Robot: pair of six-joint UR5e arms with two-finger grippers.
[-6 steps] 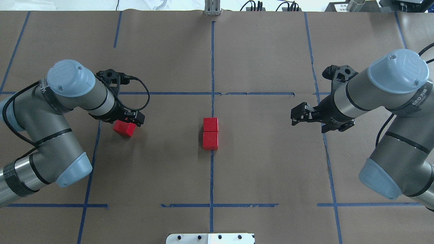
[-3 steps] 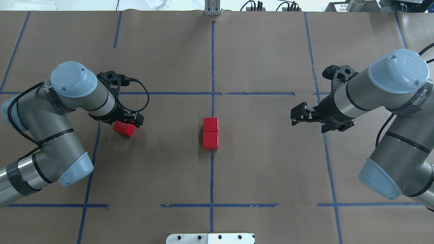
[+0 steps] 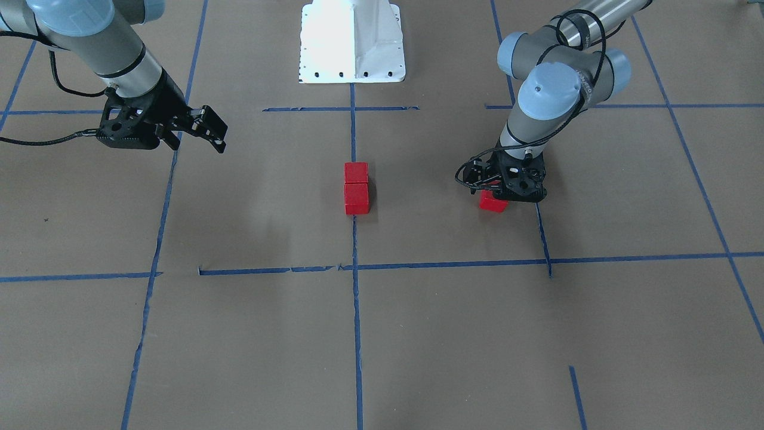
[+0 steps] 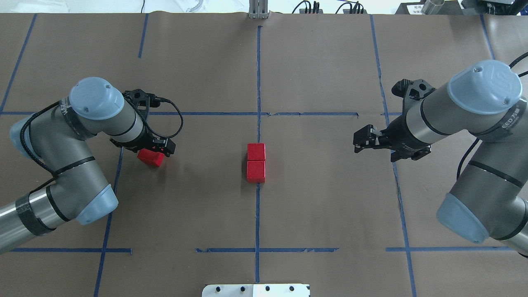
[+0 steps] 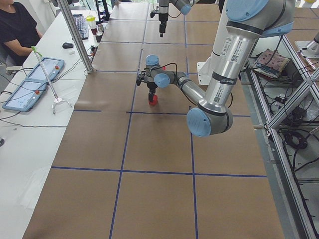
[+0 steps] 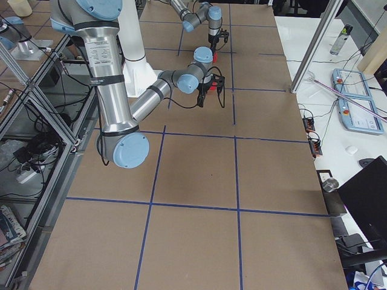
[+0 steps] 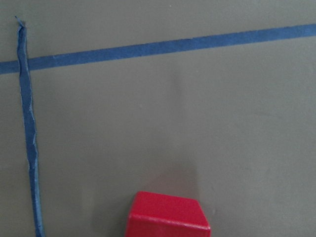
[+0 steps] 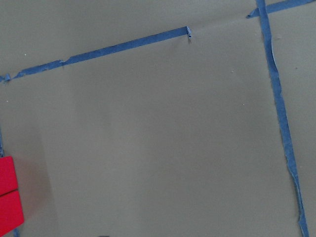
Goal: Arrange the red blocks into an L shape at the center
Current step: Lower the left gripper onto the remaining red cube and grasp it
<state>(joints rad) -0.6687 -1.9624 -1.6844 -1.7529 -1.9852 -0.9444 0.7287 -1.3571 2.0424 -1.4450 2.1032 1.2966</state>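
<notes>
Two red blocks (image 4: 256,151) (image 4: 255,171) lie touching in a short column on the centre tape line; they also show in the front view (image 3: 356,172) (image 3: 357,199) and at the left edge of the right wrist view (image 8: 7,175). The third red block (image 4: 151,158) lies apart on the table at the left and shows in the left wrist view (image 7: 168,217). My left gripper (image 4: 159,148) is low over it, fingers down at its sides, open; the block partly hides under it (image 3: 493,203). My right gripper (image 4: 358,142) is open and empty, well right of the pair.
Blue tape lines (image 4: 258,82) divide the brown paper table into large cells. The white robot base plate (image 3: 352,42) stands at the robot's edge of the table. A seated person (image 5: 20,30) and control pads are at the side bench in the left view.
My left arm has shifted slightly right and lowered over the third block. That block, the centre pair and my right arm have stayed in place.
</notes>
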